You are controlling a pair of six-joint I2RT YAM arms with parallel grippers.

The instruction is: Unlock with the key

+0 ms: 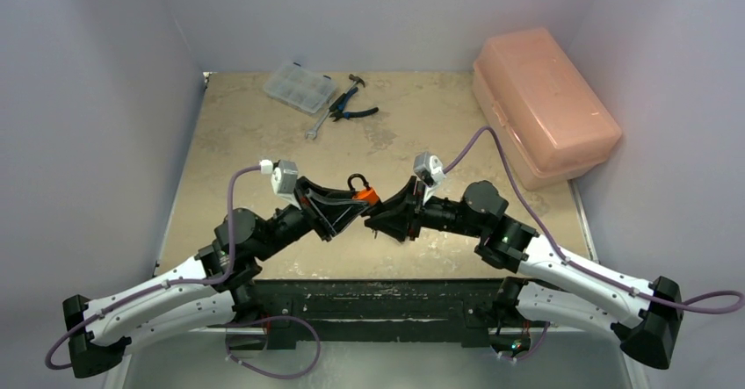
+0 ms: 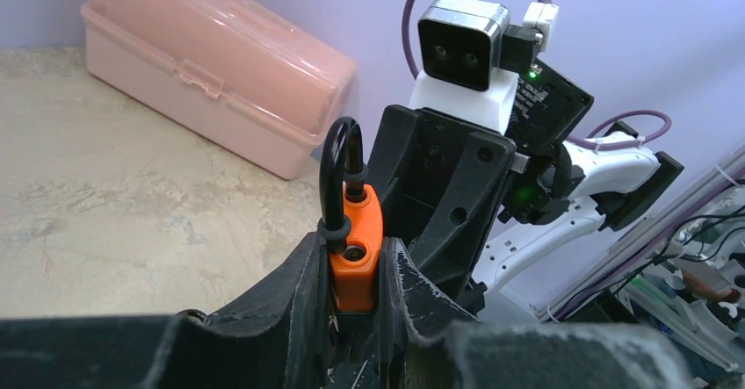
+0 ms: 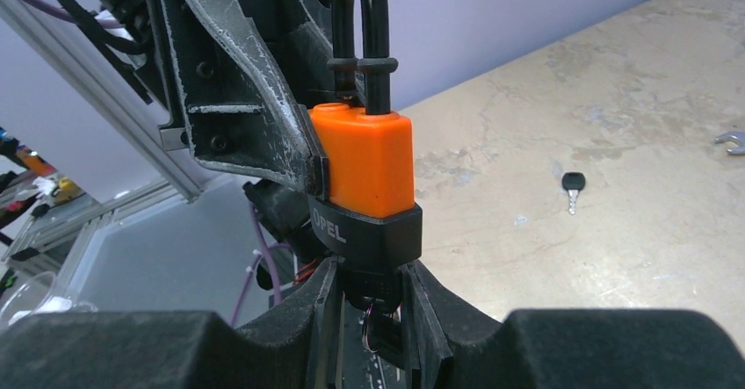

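An orange padlock [image 1: 365, 196] with a black shackle and a black base is held in the air between both arms, above the table's front middle. My left gripper [image 2: 354, 245] is shut on the padlock's orange body [image 2: 356, 270]. One shackle leg sits beside an empty hole in the lock's top, so the shackle looks released. My right gripper [image 3: 373, 275] is shut on a key [image 3: 379, 319] that stands in the underside of the padlock [image 3: 369, 165]. In the top view the left gripper [image 1: 351, 206] and the right gripper [image 1: 378, 216] meet tip to tip.
A second small key [image 3: 573, 189] lies on the table [image 3: 632, 222]. A pink plastic toolbox [image 1: 540, 104] stands at the back right. A clear organiser box [image 1: 300, 86], pliers [image 1: 351, 108] and a wrench [image 1: 318, 124] lie at the back.
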